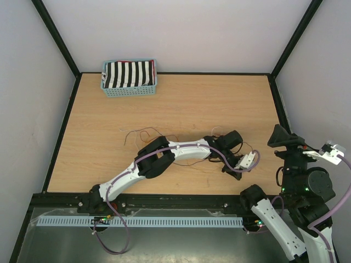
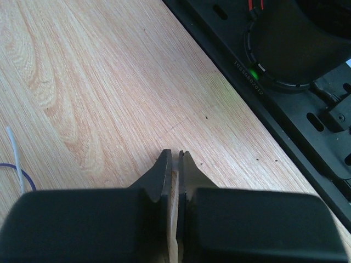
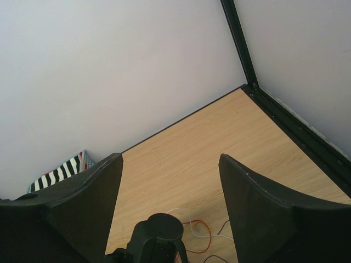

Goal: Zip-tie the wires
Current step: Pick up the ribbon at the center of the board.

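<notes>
The left gripper (image 2: 176,157) sits low over the table (image 1: 181,98) with its jaws together and a thin pale strand visible between them. The likely failure is a loose pinch, because the hair-thin wires (image 1: 143,130) lie loose mid-table around that arm and could slip free or drag into a worse tangle. I count two grippers, the right gripper (image 3: 170,158) raised with jaws wide apart and empty, one basket (image 1: 129,93) holding one striped cloth (image 1: 129,74), one wire tangle too fine to count, and no zip tie I can see.
</notes>
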`<state>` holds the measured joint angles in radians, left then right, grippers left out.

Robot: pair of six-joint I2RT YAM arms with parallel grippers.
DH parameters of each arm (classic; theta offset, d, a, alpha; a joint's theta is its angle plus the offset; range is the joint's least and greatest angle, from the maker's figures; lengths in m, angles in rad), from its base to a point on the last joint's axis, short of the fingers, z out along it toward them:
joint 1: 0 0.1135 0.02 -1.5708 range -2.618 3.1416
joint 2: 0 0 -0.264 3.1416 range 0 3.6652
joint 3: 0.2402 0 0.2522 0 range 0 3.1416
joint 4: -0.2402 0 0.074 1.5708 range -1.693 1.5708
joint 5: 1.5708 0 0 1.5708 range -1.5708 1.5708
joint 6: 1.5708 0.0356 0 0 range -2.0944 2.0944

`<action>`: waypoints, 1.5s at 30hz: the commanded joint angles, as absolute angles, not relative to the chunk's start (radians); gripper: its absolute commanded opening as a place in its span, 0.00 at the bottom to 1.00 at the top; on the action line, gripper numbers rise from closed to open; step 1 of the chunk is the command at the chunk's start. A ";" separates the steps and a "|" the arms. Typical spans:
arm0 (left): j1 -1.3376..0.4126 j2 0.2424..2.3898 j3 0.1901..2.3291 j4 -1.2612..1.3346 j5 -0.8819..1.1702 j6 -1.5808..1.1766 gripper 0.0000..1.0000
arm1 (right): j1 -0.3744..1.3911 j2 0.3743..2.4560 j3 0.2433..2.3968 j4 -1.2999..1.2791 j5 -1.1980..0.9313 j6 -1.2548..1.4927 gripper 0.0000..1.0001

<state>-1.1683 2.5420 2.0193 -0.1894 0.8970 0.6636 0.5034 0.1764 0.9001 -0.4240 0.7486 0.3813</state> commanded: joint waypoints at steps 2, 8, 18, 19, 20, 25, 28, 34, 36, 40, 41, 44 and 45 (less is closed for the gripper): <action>-1.165 2.539 2.025 -0.232 0.896 0.640 0.00 | 0.501 0.169 0.896 -0.402 0.758 0.368 0.81; -1.140 2.445 1.958 -0.175 0.913 0.586 0.00 | 0.500 0.185 0.900 -0.400 0.750 0.374 0.81; -1.038 2.289 1.774 0.329 1.006 0.112 0.00 | 0.500 0.182 0.910 -0.392 0.783 0.368 0.81; -1.029 2.284 1.762 0.400 1.004 0.051 0.00 | 0.501 0.182 0.909 -0.390 0.783 0.368 0.81; -1.017 2.279 1.747 0.471 1.003 -0.006 0.00 | 0.500 0.183 0.907 -0.389 0.783 0.368 0.81; -0.972 2.294 1.672 0.930 0.989 -0.353 0.00 | 0.501 0.187 0.902 -0.382 0.783 0.368 0.81; -0.953 2.296 1.654 1.095 0.951 -0.508 0.00 | 0.501 0.187 0.900 -0.379 0.785 0.365 0.81; -0.953 2.230 1.628 1.140 0.897 -0.587 0.00 | 0.500 0.200 0.890 -0.373 0.779 0.372 0.80; -0.955 2.201 1.609 1.161 0.878 -0.610 0.00 | 0.501 0.208 0.885 -0.369 0.775 0.374 0.81; -0.960 2.133 1.556 1.180 0.830 -0.629 0.00 | 0.501 0.222 0.881 -0.354 0.770 0.365 0.81; -0.959 2.115 1.537 1.183 0.809 -0.632 0.00 | 0.501 0.226 0.881 -0.348 0.769 0.357 0.81; -0.949 2.056 1.489 1.186 0.761 -0.626 0.00 | 0.501 0.238 0.880 -0.325 0.742 0.319 0.84; -0.944 2.036 1.472 1.186 0.740 -0.627 0.00 | 0.501 0.244 0.881 -0.315 0.710 0.296 0.86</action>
<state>-0.9550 2.1330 1.5173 1.1072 0.8227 -0.6067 0.5034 0.2222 0.8841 -0.3824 0.7639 0.3603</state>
